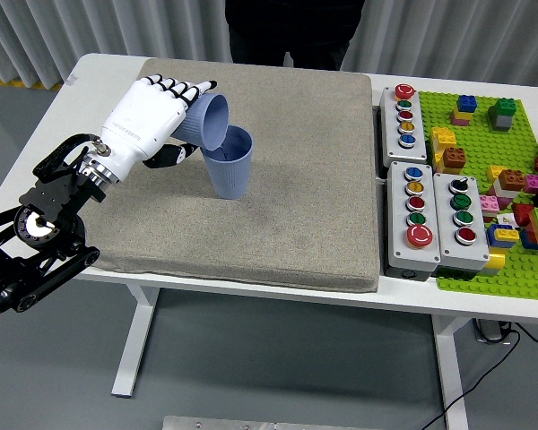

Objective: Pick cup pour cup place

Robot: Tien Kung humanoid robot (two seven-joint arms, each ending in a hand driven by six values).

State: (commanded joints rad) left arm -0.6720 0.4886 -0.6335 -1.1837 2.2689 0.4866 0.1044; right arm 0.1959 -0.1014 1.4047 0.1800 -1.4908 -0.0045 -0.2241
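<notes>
Blue-grey ribbed plastic is the material of both cups. The tilted blue-grey cup is clasped by the white five-fingered left hand, whose fingers are curled around its wall, and its mouth is turned down toward four o'clock, over the rim of the standing blue-grey cup. The standing cup rests upright on the grey felt mat, left of its centre. The two rims appear to touch or nearly touch. If the held cup is pushed further, the standing cup could be tipped over; if it drifts sideways, the content could be spilled on the mat. The inside of either cup can be seen at least in part. The right hand is not visible.
</notes>
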